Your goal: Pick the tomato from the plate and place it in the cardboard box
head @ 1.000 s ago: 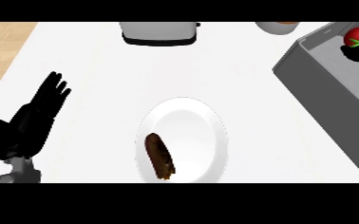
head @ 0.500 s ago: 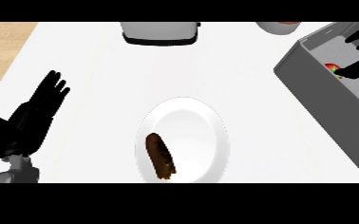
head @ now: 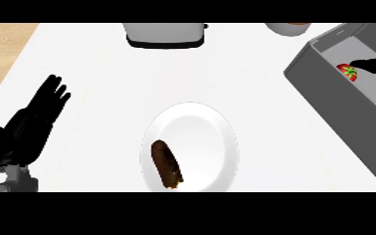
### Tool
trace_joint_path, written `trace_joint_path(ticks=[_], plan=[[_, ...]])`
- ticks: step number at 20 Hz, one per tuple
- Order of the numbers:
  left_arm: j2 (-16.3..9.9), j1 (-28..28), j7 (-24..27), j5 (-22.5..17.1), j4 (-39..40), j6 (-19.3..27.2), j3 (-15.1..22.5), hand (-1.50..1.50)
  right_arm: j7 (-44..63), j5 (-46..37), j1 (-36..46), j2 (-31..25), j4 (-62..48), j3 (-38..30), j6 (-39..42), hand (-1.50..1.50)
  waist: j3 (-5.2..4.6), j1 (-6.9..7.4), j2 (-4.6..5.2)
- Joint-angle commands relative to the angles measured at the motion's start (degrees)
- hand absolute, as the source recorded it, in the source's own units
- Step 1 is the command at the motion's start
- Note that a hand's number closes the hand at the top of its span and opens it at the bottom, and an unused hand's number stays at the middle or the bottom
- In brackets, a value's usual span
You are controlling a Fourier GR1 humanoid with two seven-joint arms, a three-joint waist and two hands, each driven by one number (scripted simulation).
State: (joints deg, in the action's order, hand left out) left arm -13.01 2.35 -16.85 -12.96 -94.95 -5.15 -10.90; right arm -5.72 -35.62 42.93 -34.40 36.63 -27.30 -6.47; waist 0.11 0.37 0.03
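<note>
The red tomato [head: 346, 71] lies inside the grey box [head: 316, 87] at the right edge of the head view. Just right of it and touching it in the picture, a small black part of my right hand [head: 365, 64] shows at the edge; the rest is out of frame. The white plate [head: 209, 129] sits at the lower middle and holds only a brown elongated food item [head: 167, 164]. My left hand [head: 37, 119] rests open at the far left, fingers up, well away from the plate.
A metal toaster [head: 164, 34] stands at the back centre. A round bowl [head: 288, 28] is partly visible at the back right. The wooden counter edge [head: 15, 40] shows at the upper left.
The tomato has come down from the box's far right corner to lie lower inside the box. My right hand has drawn back toward the right edge. The left hand is unmoved.
</note>
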Motion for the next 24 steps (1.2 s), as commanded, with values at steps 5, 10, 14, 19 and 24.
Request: trace_joint_path(ticks=[5,10,14,19,24], plan=[[0.3,1.4,2.8,1.0,3.1,-0.2,-0.5,0.0,-4.7,13.3,-1.3,-3.9,-0.6,-11.6,2.4,-1.5,-0.09,-0.43,0.11],[-1.0,0.3,-0.3,-1.2,0.6,-1.3,-1.7,0.0,-7.5,18.9,-5.9,-11.3,-5.4,-17.4,7.6,-1.5,-0.04,-0.1,0.14],[0.1,2.5,2.9,0.4,4.6,-1.1,-1.5,0.0,-12.5,22.1,-11.2,-13.4,-6.2,-18.3,13.1,-1.5,-0.07,-0.46,0.12],[0.1,1.6,1.4,1.0,3.3,-0.9,-1.3,0.0,-13.3,24.5,-12.0,-16.9,-7.1,-17.4,16.8,-1.5,-0.09,-0.26,0.03],[0.6,0.4,-1.4,0.4,-0.5,-1.0,-0.5,0.0,-17.0,23.5,-11.2,-23.4,-14.7,-16.3,19.2,-1.5,-0.02,0.35,0.18]])
